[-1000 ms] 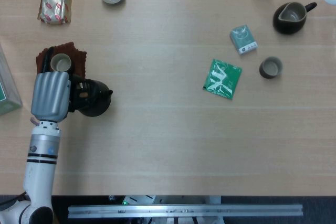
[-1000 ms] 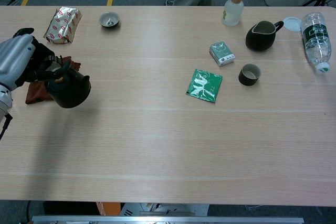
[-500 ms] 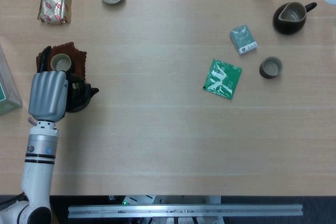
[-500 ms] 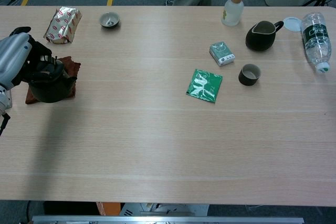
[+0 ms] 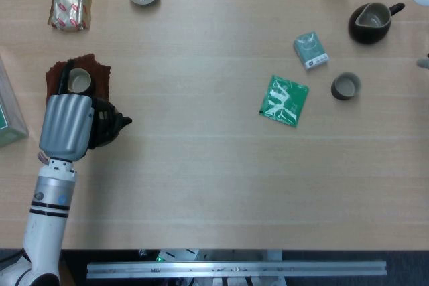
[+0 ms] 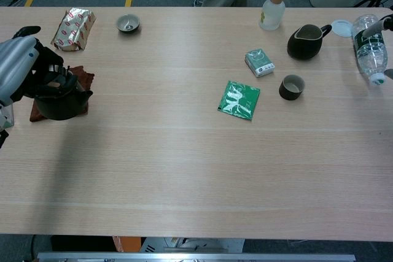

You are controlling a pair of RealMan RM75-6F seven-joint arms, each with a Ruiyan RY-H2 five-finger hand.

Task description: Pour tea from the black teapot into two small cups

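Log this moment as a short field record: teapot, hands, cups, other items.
teapot: black teapot at the table's left edge, beside the brown cloth
left hand: left hand grips the teapot
right hand: only a sliver at the right edge, state unclear
cups: dark cup right; grey cup far left
other: green packet, dark pitcher

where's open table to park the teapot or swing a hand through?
Biggest bare patch: the whole near half of the table, below the green packet. Also the middle strip between the black teapot in the left hand and that packet. Crowded: the far right around the pitcher, dark cup, small box and bottles.
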